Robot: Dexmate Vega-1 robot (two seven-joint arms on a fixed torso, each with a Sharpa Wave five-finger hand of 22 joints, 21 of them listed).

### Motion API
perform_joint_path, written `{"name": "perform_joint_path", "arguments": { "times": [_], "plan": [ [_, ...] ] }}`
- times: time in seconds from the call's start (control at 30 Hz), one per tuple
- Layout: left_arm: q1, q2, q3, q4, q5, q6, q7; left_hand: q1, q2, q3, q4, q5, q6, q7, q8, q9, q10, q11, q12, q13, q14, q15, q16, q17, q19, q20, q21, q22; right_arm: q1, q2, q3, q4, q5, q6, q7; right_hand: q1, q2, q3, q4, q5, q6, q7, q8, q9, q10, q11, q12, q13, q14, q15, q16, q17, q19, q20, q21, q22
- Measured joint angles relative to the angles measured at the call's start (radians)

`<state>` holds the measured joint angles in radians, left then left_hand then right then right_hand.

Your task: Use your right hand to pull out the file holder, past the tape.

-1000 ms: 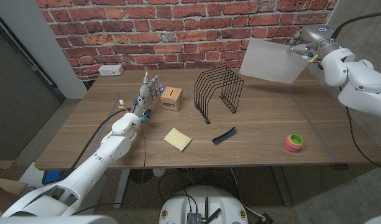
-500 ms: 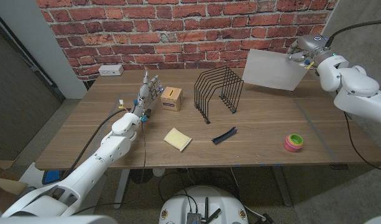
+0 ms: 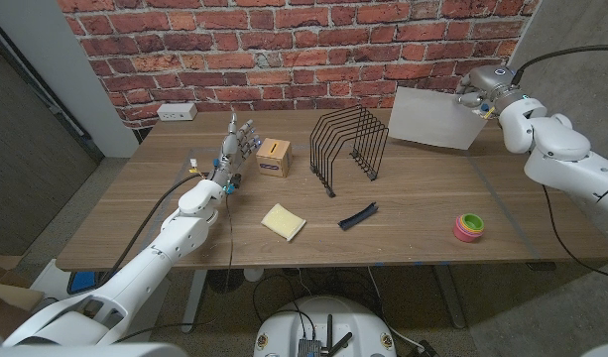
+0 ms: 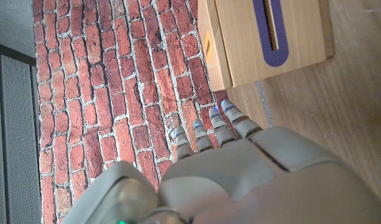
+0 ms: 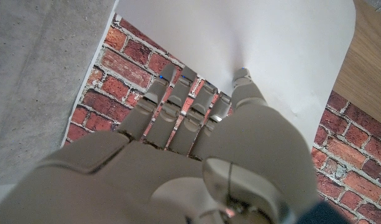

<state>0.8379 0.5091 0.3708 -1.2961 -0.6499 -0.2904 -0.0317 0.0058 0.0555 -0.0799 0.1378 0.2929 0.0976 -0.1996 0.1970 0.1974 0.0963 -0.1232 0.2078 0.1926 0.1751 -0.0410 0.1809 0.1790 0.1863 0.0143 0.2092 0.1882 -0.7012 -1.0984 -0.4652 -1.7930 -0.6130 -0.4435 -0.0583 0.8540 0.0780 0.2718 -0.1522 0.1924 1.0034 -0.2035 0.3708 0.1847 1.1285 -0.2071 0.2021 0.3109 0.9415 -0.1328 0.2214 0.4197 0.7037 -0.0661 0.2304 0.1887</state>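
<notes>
Brick wall backs a wooden table [image 3: 423, 203] where the black wire file holder [image 3: 349, 149] stands at the far middle, its slots running left to right. Far right and raised above the table, the right hand [image 3: 482, 87] pinches a white sheet [image 3: 437, 117], so the holder lies to its left and nearer. Tape roll [image 3: 469, 227] sits near right. Left hand [image 3: 239, 139], fingers together, holds nothing beside a wooden box [image 3: 274, 157]

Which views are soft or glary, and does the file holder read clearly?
Head view: even light, sharp; file holder wires crisp with a soft shadow. Right wrist view: right hand close and slightly soft; white sheet bright, nearly featureless. Left wrist view: left hand blurred up close; wooden box sharp.
</notes>
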Motion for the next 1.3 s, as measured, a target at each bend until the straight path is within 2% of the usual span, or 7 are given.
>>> {"name": "perform_joint_path", "arguments": {
  "times": [0.3,0.4,0.73,1.3],
  "plan": [
    [0.000,0.000,0.000,0.000,0.000,0.000,0.000,0.000,0.000,0.000,0.000,0.000,0.000,0.000,0.000,0.000,0.000,0.000,0.000,0.000,0.000,0.000,0.000,0.000,0.000,0.000,0.000,0.000,-0.008,0.007,-0.010,0.005,-0.005,-0.013,-0.020,-0.002,-0.002,0.003,0.003,0.000,0.000,0.000,0.000,0.000,0.000,0.000,0.000,0.000,0.000,0.000,0.000,0.005,0.000,0.000,0.000,0.000],
    [0.000,0.000,0.000,0.000,0.000,0.000,0.000,0.000,0.000,0.000,0.000,0.000,0.000,0.000,0.000,0.000,0.000,0.000,0.000,0.000,0.000,0.000,0.000,0.000,0.000,0.000,0.000,0.000,-0.033,0.012,-0.014,0.001,-0.007,-0.022,-0.032,-0.002,-0.002,0.003,0.003,0.000,0.000,0.000,0.000,0.000,0.000,0.000,0.000,0.000,0.000,0.000,0.000,0.005,0.000,0.000,0.000,0.000],
    [0.000,0.000,0.000,0.000,0.000,0.000,0.000,0.000,0.000,0.000,0.000,0.000,0.000,0.000,0.000,0.000,0.000,0.000,0.000,0.000,0.000,0.000,0.000,0.000,0.000,0.000,0.000,0.000,-0.067,0.023,-0.029,-0.007,-0.011,-0.045,-0.053,-0.001,-0.002,0.007,0.002,0.000,0.006,0.006,0.000,0.005,0.000,0.000,0.000,0.000,0.000,0.000,0.000,0.005,0.000,0.000,0.000,0.000],
    [0.000,0.000,0.000,0.000,0.000,0.000,0.000,0.000,0.000,0.000,0.000,0.000,0.000,0.000,0.000,0.000,0.000,0.000,0.000,0.000,0.000,0.000,0.000,0.000,0.000,0.000,0.000,0.000,-0.084,0.038,-0.049,-0.013,-0.003,-0.052,-0.051,-0.005,0.002,0.007,0.002,0.000,0.009,0.002,0.000,0.004,0.000,0.000,0.000,0.003,0.000,0.000,0.000,0.005,0.000,0.000,0.000,0.000]
  ]
}}
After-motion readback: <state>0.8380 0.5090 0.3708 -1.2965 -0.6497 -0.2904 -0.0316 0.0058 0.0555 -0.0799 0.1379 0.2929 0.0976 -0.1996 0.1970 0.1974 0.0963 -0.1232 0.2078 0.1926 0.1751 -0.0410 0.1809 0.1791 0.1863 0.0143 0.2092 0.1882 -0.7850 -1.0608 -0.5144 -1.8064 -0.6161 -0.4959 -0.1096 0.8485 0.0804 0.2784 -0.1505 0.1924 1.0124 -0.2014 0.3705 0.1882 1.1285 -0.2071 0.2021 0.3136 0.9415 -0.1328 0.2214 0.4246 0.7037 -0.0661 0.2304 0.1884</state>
